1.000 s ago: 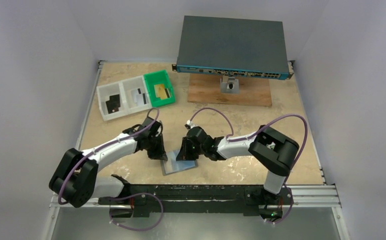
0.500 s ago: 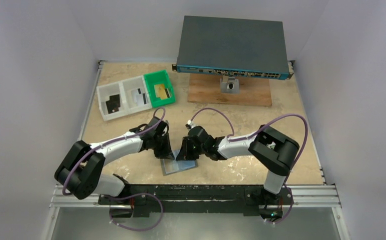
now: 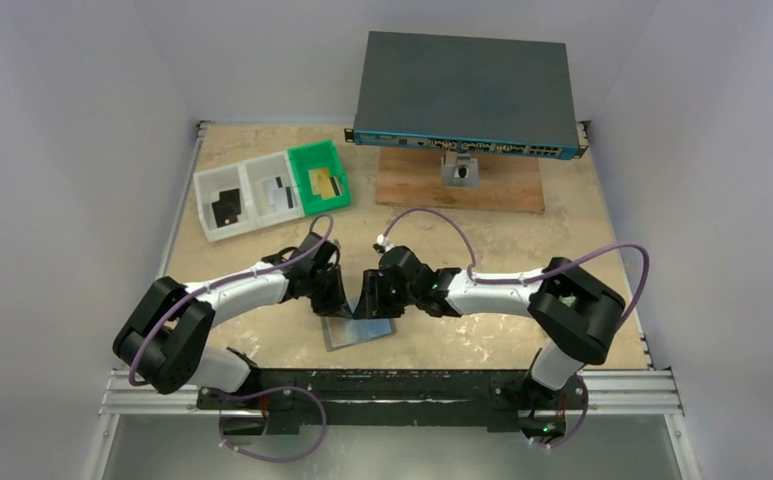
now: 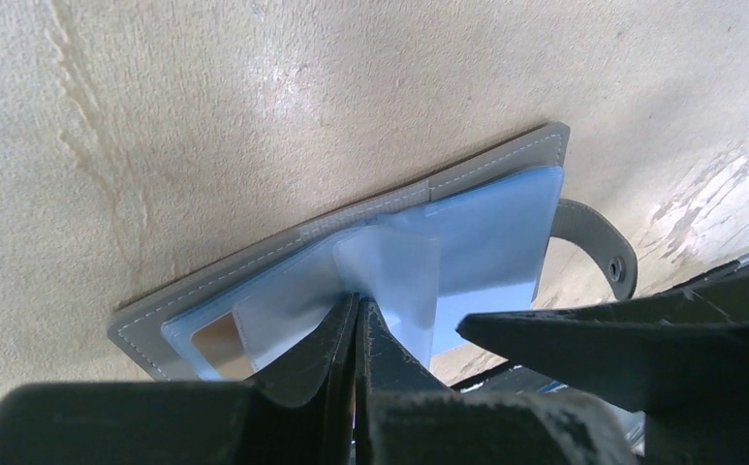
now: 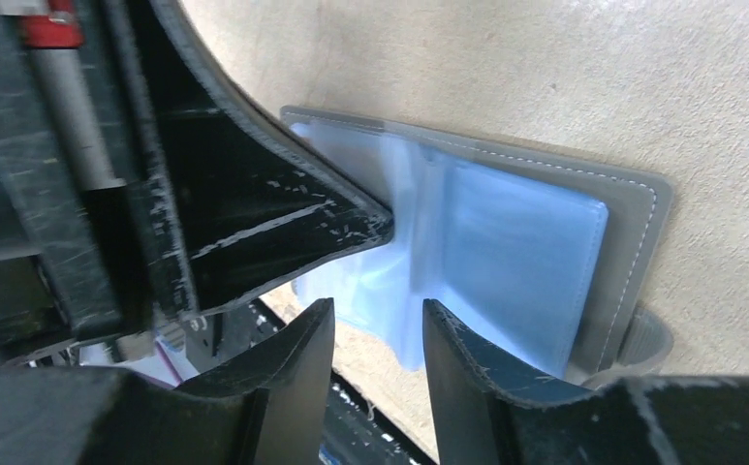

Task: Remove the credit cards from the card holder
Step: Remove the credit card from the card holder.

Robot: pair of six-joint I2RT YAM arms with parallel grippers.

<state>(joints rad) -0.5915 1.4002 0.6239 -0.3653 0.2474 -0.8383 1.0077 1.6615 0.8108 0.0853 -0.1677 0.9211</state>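
The card holder [image 3: 359, 332] lies open on the table near the front edge, its bluish clear pockets [image 5: 506, 242] facing up. My left gripper [image 3: 339, 305] is shut, its tip [image 4: 358, 300] pressed against the pocket leaves at the fold; one leaf stands up behind it. My right gripper [image 3: 370, 305] is open just to the right, its jaws apart [image 5: 378, 310] over the near edge of a blue leaf and holding nothing. A gold-brown card [image 4: 217, 344] shows inside one pocket. Other credit cards lie in the trays: black [image 3: 226, 208], silver [image 3: 280, 194] and gold [image 3: 326, 181].
White trays [image 3: 207, 190] and a green tray [image 3: 307, 157] stand at the back left. A large dark box with ports [image 3: 465, 95] sits at the back over a wooden board [image 3: 462, 190] with a small grey block [image 3: 459, 170]. The metal rail [image 3: 412, 385] runs just in front of the holder's near side.
My right gripper has gone from shut to open over the holder. The left gripper slid right onto the pocket leaves and stays shut. The right elbow swung to the right.
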